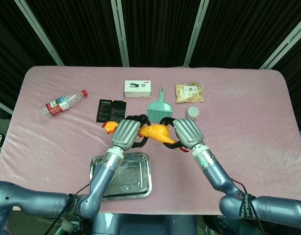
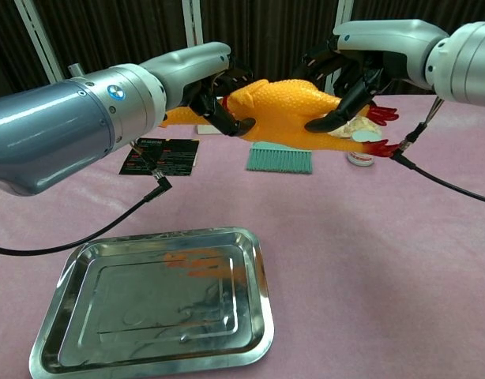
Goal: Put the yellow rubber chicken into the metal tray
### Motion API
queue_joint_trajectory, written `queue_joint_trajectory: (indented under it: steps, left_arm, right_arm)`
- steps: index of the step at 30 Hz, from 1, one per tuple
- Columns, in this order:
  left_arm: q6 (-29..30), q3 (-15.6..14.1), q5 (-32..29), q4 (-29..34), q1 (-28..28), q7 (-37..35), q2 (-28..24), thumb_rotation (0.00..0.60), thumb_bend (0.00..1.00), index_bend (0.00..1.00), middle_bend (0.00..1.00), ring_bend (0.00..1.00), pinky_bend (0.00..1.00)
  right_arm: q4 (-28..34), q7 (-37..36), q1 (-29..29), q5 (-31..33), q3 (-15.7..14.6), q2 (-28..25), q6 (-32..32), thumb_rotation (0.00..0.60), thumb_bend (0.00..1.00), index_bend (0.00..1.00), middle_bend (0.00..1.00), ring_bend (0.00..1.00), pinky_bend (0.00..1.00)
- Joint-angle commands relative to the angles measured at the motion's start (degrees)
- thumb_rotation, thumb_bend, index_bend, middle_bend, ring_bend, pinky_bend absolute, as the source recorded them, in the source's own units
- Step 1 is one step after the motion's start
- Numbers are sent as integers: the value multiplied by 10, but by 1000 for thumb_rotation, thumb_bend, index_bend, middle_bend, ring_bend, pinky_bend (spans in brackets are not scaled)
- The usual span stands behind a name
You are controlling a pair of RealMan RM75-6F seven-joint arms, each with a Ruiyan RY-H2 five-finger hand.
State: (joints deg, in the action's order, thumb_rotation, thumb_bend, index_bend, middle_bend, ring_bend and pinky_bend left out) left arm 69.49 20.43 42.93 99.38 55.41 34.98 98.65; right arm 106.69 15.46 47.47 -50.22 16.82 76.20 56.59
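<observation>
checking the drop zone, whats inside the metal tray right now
The metal tray holds nothing solid, only an orange reflection of the rubber chicken. In the head view, the left arm covers part of its left side.

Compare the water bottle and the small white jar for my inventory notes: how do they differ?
The water bottle lies on its side at the table's left; the white jar stands upright right of centre. The water bottle is clear with a red label and cap; the white jar looks opaque and pale. The water bottle is long, the white jar squat. Both rest on the pink cloth, untouched by either hand.

Nothing lies in the metal tray (image 2: 61, 316); dustpan (image 1: 159, 108) stands just behind the hands.
</observation>
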Motion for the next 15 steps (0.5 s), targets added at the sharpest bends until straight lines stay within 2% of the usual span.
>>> queue_joint_trajectory:
  steps: [1,6,8,11,13,15]
  left_arm:
    - [3,0,5,-3,-1,-6,3,600,553,479,249,220,239]
    - [9,0,17,-7,-3,-14,8,600,576,559,281,224,239]
    - [13,0,21,-9,-4,-17,10,600,572,562,284,225,239]
    - [13,-1,23,-10,-6,-20,9,600,460,462,249,224,239]
    - [9,-2,21,-6,-8,-21,5,600,366,347,208,219,239]
    - [2,-4,16,2,-10,-22,-2,598,305,279,184,213,239]
  right_arm:
    - [2,-2,0,1,0,-1,-2,600,455,988,776,724,769]
    - [3,-4,1,2,-2,-2,-2,600,455,989,777,724,770]
    - [3,-5,1,2,-2,-2,-2,600,455,989,776,724,769]
    - [2,-7,1,3,-2,-3,-1,600,455,989,776,724,769]
    - [1,-8,1,5,-2,-4,0,600,455,989,776,724,769]
    - [0,-10,1,7,-1,-4,1,600,457,989,776,724,769]
